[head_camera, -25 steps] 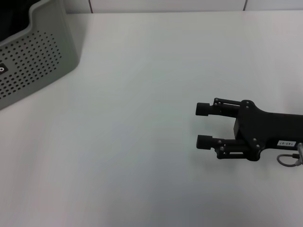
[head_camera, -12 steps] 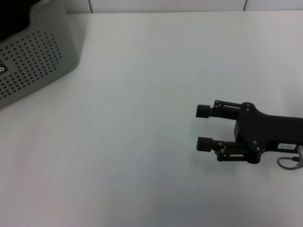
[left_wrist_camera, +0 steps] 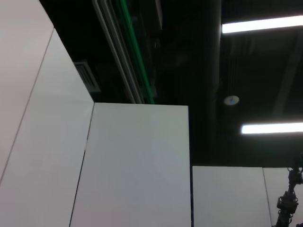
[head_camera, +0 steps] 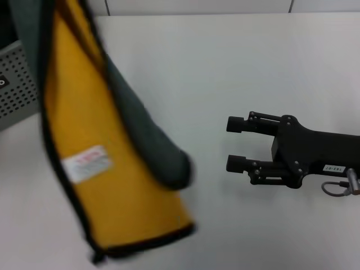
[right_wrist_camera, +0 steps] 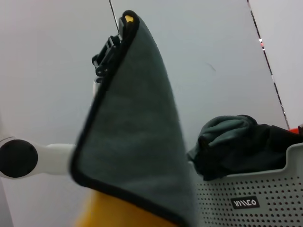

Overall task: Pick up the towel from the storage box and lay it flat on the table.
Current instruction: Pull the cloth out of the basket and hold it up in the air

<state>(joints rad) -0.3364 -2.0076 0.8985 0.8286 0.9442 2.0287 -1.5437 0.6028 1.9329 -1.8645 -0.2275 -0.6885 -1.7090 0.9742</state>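
The towel [head_camera: 112,169] hangs in the air over the left part of the table [head_camera: 225,62], with its yellow side, white tag [head_camera: 85,163] and a folded dark green-grey flap facing me. In the right wrist view the towel [right_wrist_camera: 137,142] hangs by its top corner from my left gripper [right_wrist_camera: 108,54], which is shut on it high above the table. My right gripper [head_camera: 235,143] is open and empty, low over the table to the right of the towel. The storage box [head_camera: 17,79] stands at the far left, partly hidden behind the towel.
The right wrist view shows the storage box [right_wrist_camera: 255,198] holding several more dark cloths [right_wrist_camera: 232,146]. A white arm link with a black joint [right_wrist_camera: 19,158] is beside the hanging towel. The left wrist view shows wall panels, ceiling lights and a dark robot arm at the bottom right.
The towel has come into the head view from the box side and now hangs over the left of the table. My right gripper has shifted slightly left and stays open.
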